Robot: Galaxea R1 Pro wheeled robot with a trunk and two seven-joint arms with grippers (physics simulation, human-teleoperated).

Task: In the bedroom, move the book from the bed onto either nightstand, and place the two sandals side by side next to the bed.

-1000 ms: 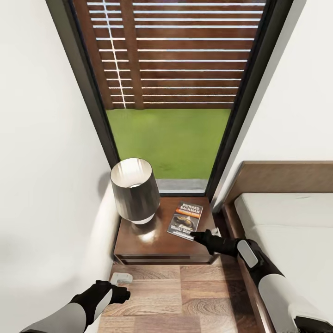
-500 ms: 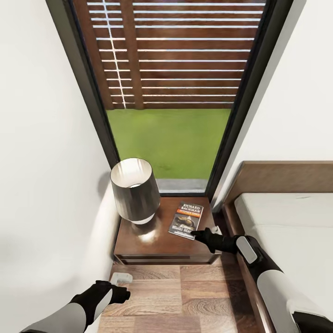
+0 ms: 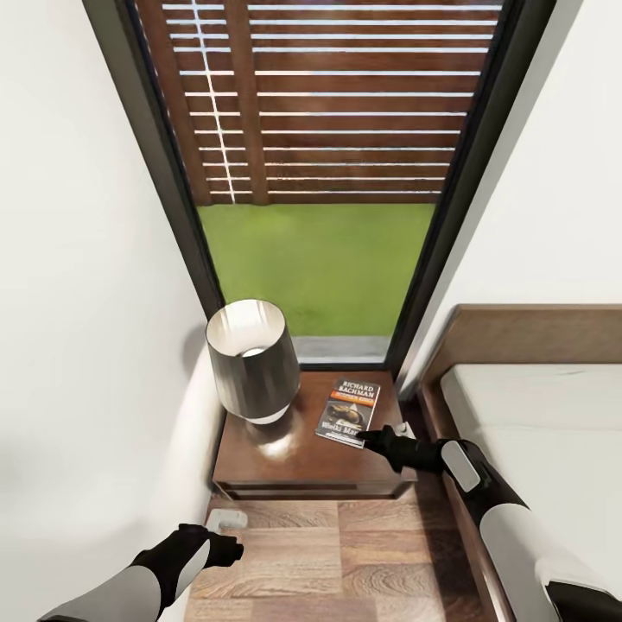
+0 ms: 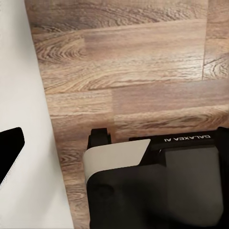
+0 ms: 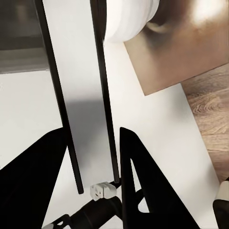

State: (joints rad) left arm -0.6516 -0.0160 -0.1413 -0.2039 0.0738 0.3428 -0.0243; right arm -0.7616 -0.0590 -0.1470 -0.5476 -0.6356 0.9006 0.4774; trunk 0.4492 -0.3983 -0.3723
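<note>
The book point(image 3: 348, 412), dark with white "RICHARD BACHMAN" lettering, is held in my right gripper above the dark brown nightstand point(image 3: 285, 458), to the right of the lamp. My right gripper point(image 3: 364, 437) grips the book's near right corner. In the right wrist view that gripper point(image 5: 93, 131) has the book between its black fingers point(image 5: 143, 176). My left gripper point(image 3: 231, 548) hangs low over the wood floor in front of the nightstand, holding nothing; one finger point(image 4: 9, 148) shows far off to the side. The bed point(image 3: 536, 432) with its white mattress stands at the right. The sandals are out of view.
A grey-shaded lamp point(image 3: 252, 358) takes up the nightstand's left half. Behind it rises a tall dark-framed window point(image 3: 320, 173). White walls close in on both sides. A small white fitting point(image 3: 226, 520) is part of my left gripper. The robot base point(image 4: 157, 186) is below.
My right gripper has stayed at the book's corner. The book stays held above the nightstand. The whole view has shifted a touch; the left arm has not moved.
</note>
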